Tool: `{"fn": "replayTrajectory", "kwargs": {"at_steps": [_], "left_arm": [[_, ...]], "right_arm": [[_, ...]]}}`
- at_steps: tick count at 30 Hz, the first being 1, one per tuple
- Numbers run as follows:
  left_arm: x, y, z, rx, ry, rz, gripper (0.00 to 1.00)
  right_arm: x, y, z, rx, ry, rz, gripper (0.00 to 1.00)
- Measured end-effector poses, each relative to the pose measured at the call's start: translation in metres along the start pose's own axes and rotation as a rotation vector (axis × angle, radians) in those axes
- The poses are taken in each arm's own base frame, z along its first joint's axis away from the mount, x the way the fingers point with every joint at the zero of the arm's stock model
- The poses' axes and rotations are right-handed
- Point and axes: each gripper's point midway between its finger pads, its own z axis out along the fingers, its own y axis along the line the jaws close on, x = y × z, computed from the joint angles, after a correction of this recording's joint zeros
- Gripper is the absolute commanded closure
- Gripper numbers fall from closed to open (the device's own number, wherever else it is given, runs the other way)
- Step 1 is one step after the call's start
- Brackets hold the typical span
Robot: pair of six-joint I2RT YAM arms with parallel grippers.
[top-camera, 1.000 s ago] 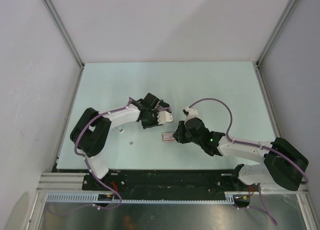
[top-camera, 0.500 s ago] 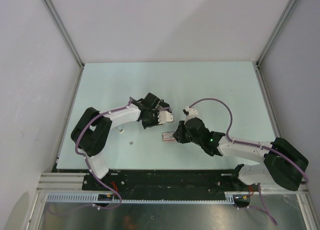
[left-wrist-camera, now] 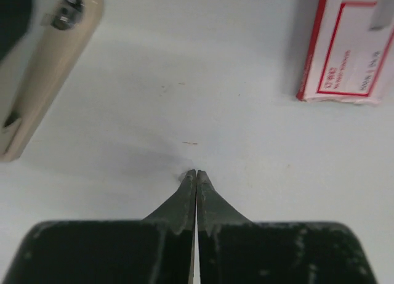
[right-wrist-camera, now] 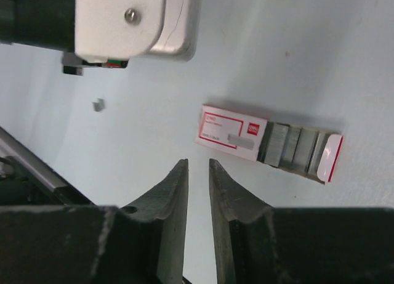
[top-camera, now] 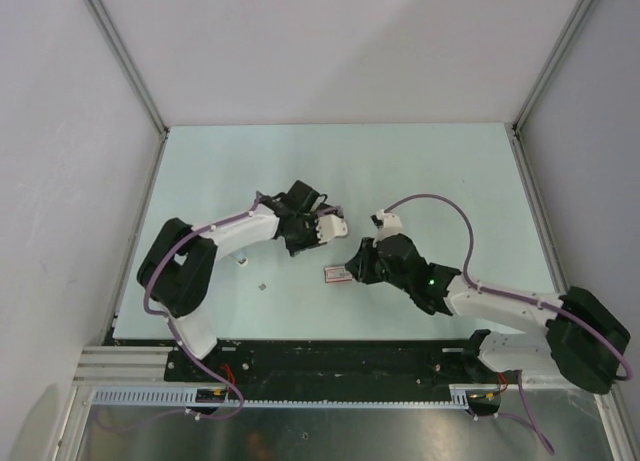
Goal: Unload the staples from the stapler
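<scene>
The staple box lies flat on the pale table. It looks like a small white-and-red labelled box (right-wrist-camera: 233,135) with grey staple strips (right-wrist-camera: 294,148) in a slid-out tray. It also shows in the left wrist view (left-wrist-camera: 351,47) at the top right. My left gripper (left-wrist-camera: 196,172) is shut and empty, its tips at the table, well short of the staple box. In the top view it (top-camera: 318,231) sits up-left of the staple box. My right gripper (right-wrist-camera: 198,164) is narrowly open and empty, just short of the staple box's labelled end, and its tips (top-camera: 352,269) sit right of the staple box.
A tiny grey scrap (right-wrist-camera: 97,104) lies on the table left of the staple box, also in the top view (top-camera: 262,286). A small white bit (top-camera: 241,262) lies near the left arm. The left arm's white housing (right-wrist-camera: 129,22) hangs close above. The beige stapler (left-wrist-camera: 49,68) is at the left.
My left gripper has hardly moved. My right arm has shifted a little to the right. The staple box has not moved.
</scene>
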Motion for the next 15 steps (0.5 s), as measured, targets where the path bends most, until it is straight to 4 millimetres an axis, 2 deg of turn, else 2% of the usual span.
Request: {"fn": "replayTrajectory", "kwargs": {"at_steps": [2, 4, 6, 8, 10, 12, 14, 15], "left_arm": [[-0.012, 0.004, -0.013, 0.003, -0.041, -0.047, 1.0], [-0.038, 0.015, -0.038, -0.01, -0.129, -0.104, 1.0], [-0.072, 0.032, -0.075, -0.042, -0.258, -0.151, 1.0], [-0.111, 0.057, -0.131, -0.095, -0.434, -0.2, 1.0], [-0.141, 0.069, -0.184, -0.136, -0.581, -0.211, 1.0], [-0.164, 0.07, -0.237, -0.162, -0.719, -0.203, 0.99], [-0.174, 0.061, -0.261, -0.148, -0.789, -0.194, 0.98], [-0.176, 0.055, -0.267, -0.13, -0.808, -0.194, 0.96]], "right_arm": [[-0.014, 0.007, -0.009, -0.032, -0.044, 0.001, 0.69], [-0.034, 0.015, -0.023, -0.069, -0.106, 0.002, 0.66], [-0.055, 0.02, -0.037, -0.101, -0.172, 0.004, 0.64], [-0.072, 0.024, -0.05, -0.13, -0.226, 0.004, 0.63], [-0.086, 0.027, -0.059, -0.146, -0.265, 0.005, 0.63], [-0.093, 0.03, -0.064, -0.159, -0.285, 0.001, 0.63], [-0.096, 0.033, -0.065, -0.17, -0.288, -0.005, 0.62], [-0.095, 0.034, -0.066, -0.174, -0.284, -0.008, 0.62]]}}
